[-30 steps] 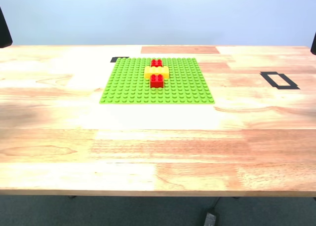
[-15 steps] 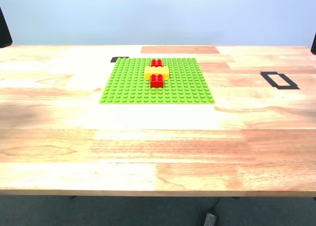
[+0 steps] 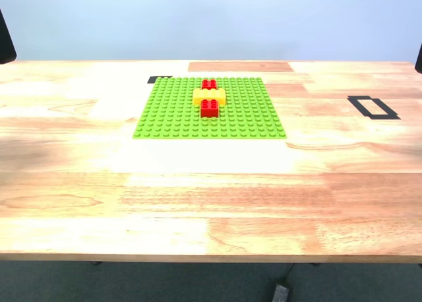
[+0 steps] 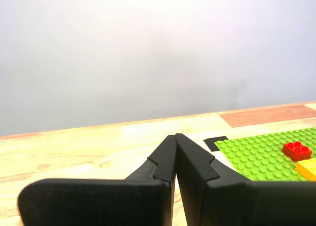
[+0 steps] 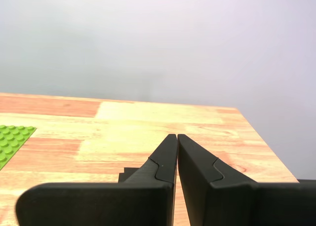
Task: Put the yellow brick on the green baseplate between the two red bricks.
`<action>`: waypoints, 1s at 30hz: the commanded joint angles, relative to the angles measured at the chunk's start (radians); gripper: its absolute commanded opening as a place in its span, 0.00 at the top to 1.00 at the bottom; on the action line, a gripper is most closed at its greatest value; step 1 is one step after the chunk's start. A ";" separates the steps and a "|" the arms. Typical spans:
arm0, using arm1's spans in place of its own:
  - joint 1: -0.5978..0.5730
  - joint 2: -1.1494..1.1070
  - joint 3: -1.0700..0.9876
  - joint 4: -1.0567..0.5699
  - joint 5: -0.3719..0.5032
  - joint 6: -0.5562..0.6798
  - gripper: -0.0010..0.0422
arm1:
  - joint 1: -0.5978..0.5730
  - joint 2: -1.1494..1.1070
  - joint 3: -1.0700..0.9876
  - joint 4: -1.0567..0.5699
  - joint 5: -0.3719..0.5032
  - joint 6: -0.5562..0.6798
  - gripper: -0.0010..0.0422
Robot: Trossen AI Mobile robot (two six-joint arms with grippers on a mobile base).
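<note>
The green baseplate (image 3: 178, 114) lies flat on the wooden table in the exterior view. On it the yellow brick (image 3: 210, 95) sits between the two red bricks, one behind it (image 3: 209, 84) and one in front (image 3: 210, 107), all touching in a row. My first gripper (image 4: 175, 137) is shut with nothing in it, raised above the table away from the baseplate (image 4: 256, 154); a red brick (image 4: 296, 150) and an edge of the yellow brick (image 4: 308, 169) show beyond it. My second gripper (image 5: 177, 137) is also shut and empty, with a corner of the baseplate (image 5: 12, 137) off to its side.
A black tape rectangle (image 3: 373, 107) marks the table at the exterior view's right. A small black tape patch (image 3: 158, 79) lies by the baseplate's far corner. Dark arm parts (image 3: 5, 41) show at both edges of the exterior view. The table's front edge runs along the bottom.
</note>
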 commanded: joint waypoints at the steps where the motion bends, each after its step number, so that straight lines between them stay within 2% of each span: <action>1: 0.000 0.000 0.000 -0.006 -0.001 0.000 0.98 | 0.000 0.000 0.000 0.000 -0.001 0.000 0.97; 30: 0.000 0.000 0.000 -0.006 -0.001 0.000 0.98 | 0.000 0.000 0.000 0.000 -0.001 0.000 0.97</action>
